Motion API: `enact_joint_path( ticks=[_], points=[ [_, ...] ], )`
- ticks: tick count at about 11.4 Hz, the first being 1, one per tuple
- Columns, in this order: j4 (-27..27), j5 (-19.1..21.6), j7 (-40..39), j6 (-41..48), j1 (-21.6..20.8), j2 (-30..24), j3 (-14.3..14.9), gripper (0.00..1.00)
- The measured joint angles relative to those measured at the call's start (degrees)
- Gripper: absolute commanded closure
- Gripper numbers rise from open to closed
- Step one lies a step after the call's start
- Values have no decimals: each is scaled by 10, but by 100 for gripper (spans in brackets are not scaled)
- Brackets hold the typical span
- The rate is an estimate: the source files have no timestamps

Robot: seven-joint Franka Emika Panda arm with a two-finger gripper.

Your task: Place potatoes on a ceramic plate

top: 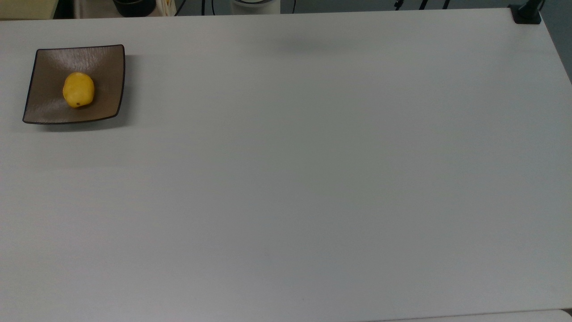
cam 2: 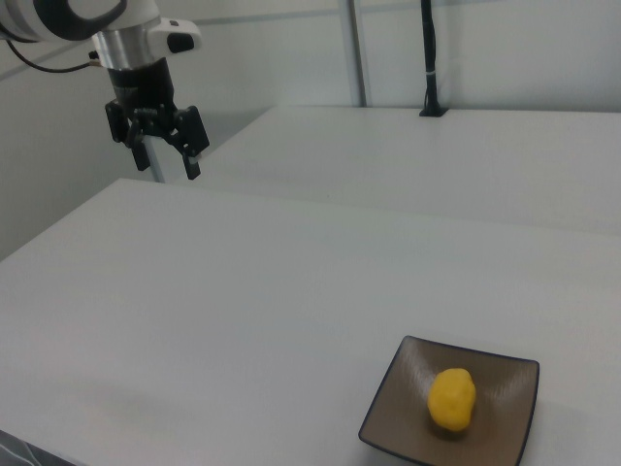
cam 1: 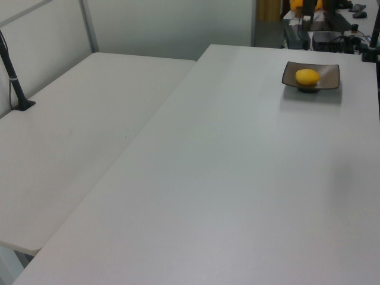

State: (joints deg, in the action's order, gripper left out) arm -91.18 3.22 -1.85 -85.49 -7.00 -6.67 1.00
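**Potato sits on plate, gripper up and apart**

The potato (top: 78,90), small, bright yellow, oval w/ one tiny dark spot near its lower end, lies on the ceramic plate (top: 103,67), approx. centre of it. Plate is square, glossy brown-taupe, thin dark rim, corners turned up. In the top view the pair sits in the upper left of the frame, on the white table (top: 313,179). In the left view the potato (cam 1: 307,76) and plate (cam 1: 329,74) show in the upper right; in the right view the potato (cam 2: 452,397) and plate (cam 2: 398,398) are at lower right.

The gripper (cam 2: 167,165) appears in the right view's upper left, hanging above the table's far side, well apart from the plate. Its two dark fingers (cam 2: 192,155) point down, spread w/ a clear gap between them, nothing held.

A black post base (top: 526,13) sits at the table's corner, upper right of the top view. A second white table (cam 1: 77,136) adjoins, on the left view's left.
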Motion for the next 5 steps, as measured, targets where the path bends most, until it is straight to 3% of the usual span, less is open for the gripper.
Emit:
enact_joint_path(
  ticks=[2, 5],
  points=[
    [-23, 0, -1, -52, -5, 4, 0, 0],
    [-30, 0, -67, -87, -5, 19, 27, 0]
  ],
)
